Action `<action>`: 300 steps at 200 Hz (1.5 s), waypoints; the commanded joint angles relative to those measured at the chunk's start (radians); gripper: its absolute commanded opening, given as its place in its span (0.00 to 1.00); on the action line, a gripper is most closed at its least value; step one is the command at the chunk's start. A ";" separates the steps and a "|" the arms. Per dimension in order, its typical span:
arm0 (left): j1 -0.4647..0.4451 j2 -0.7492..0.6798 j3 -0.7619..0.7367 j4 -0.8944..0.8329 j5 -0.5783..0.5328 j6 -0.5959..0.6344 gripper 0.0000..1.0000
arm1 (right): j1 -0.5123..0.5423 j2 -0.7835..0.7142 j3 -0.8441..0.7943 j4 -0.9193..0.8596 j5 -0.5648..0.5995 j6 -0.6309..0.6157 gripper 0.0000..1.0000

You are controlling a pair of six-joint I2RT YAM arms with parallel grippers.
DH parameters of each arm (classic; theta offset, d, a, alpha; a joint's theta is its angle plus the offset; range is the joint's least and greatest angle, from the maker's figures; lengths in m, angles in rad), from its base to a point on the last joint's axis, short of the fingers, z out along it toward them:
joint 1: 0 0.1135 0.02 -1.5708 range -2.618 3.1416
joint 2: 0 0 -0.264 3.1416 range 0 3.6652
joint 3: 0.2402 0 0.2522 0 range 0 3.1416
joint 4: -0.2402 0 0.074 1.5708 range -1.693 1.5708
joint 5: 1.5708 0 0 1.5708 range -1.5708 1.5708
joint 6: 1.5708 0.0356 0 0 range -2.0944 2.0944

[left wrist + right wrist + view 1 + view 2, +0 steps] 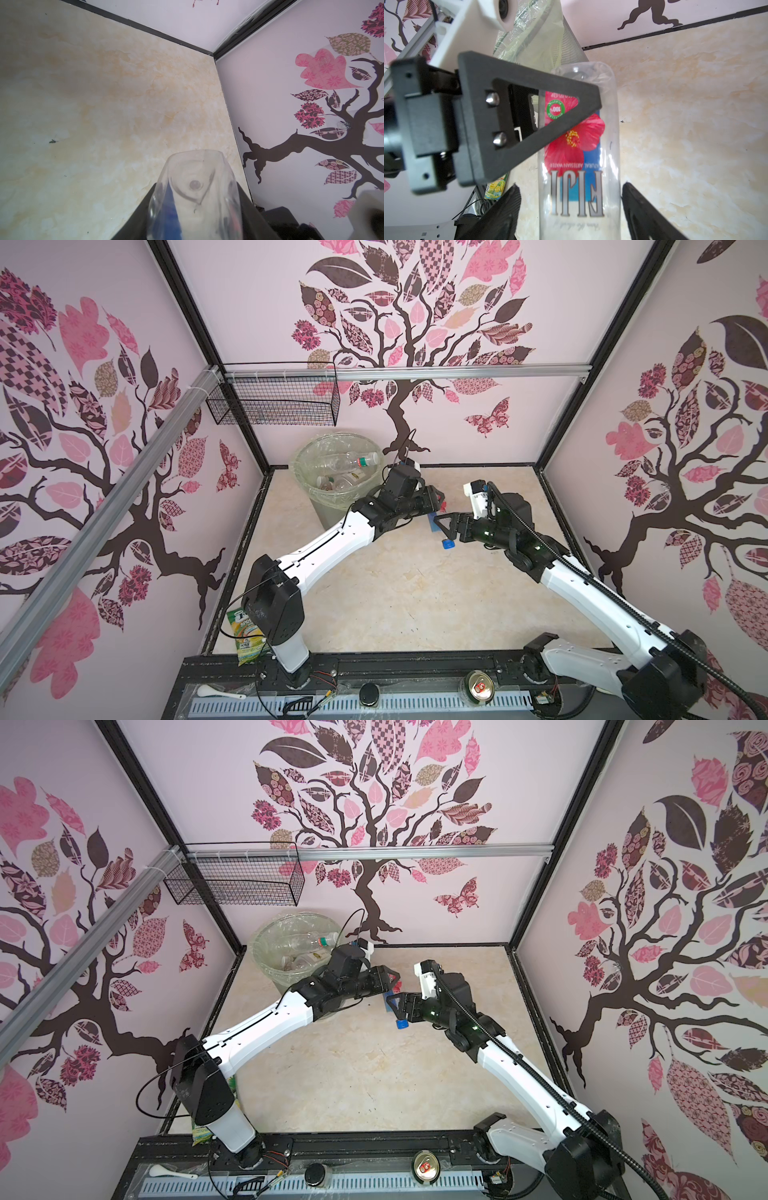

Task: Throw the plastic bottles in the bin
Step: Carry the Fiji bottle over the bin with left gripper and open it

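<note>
"Hanging above the middle of the worktop [415, 597], a clear bottle [579, 145] with a red-flower label sits between two arms, its blue cap [448, 544] at the nearer end," the editor reads. "Who has it?"

"The left claw [196, 187], by the look of it," the photographer says. "Its fingers [137, 220] press the bottle's sides near the base. The right claw [570, 187] stands spread, a gap showing on each side of the label, so it grips nothing."

"And the bin [327, 515]?"

"In the far-left corner, close by the left arm's wrist, with several bottles [347, 459] already inside. One lies high, near the rim."

"What could spoil it?"

"Three things, probably. The right claw flanks the bottle, so a swing toward the bin before it backs away could snag the bottle and twist it loose. The hold is on one end of smooth, thin plastic, so the capped end may sag and the bottle slide out onto the worktop. And with the pile that high, a drop at the rim's edge might bounce off the top bottle and land outside."
</note>
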 commanded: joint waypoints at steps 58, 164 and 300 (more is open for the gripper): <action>0.100 -0.038 0.253 -0.172 -0.120 0.197 0.50 | 0.008 -0.095 0.047 -0.095 0.046 -0.055 1.00; 0.154 -0.122 0.696 -0.133 -0.632 0.802 0.55 | 0.068 0.053 0.388 -0.137 0.044 -0.073 1.00; 0.295 -0.084 0.186 0.014 -0.713 0.917 0.93 | 0.070 0.079 0.288 -0.060 0.006 -0.052 1.00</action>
